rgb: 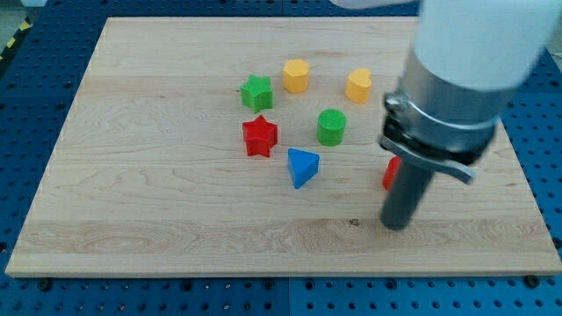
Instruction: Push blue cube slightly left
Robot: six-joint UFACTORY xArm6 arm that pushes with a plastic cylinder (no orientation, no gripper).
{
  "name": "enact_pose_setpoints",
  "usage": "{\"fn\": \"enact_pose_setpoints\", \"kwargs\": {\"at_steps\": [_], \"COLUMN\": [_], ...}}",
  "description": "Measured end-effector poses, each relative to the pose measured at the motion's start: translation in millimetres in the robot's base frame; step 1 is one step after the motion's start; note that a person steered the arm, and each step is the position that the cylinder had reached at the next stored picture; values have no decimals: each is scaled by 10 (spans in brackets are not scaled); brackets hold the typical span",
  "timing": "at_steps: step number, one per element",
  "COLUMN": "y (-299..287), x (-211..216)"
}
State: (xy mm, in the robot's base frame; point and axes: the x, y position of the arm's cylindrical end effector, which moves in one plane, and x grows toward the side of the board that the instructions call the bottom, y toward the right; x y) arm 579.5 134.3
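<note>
On the wooden board (132,202), you see my tip (397,226) pressed down at the view's lower right, a bare rod holding nothing, just beside a red block (391,173) partly hidden behind it. No blue cube shows; the only blue piece, a blue triangular block (303,166), lies well apart to the view's left, below the green cylinder (331,127) and right of the red star (260,136).

Green star (256,92) above red star (260,136); yellow hexagon (296,76) top.
</note>
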Motion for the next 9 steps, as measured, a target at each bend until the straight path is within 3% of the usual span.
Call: {"fn": "enact_pose_setpoints", "kwargs": {"at_steps": [1, 2, 3, 4, 9], "y": [730, 1390, 1562, 1483, 749], "x": [51, -227, -694, -1133, -1219]}}
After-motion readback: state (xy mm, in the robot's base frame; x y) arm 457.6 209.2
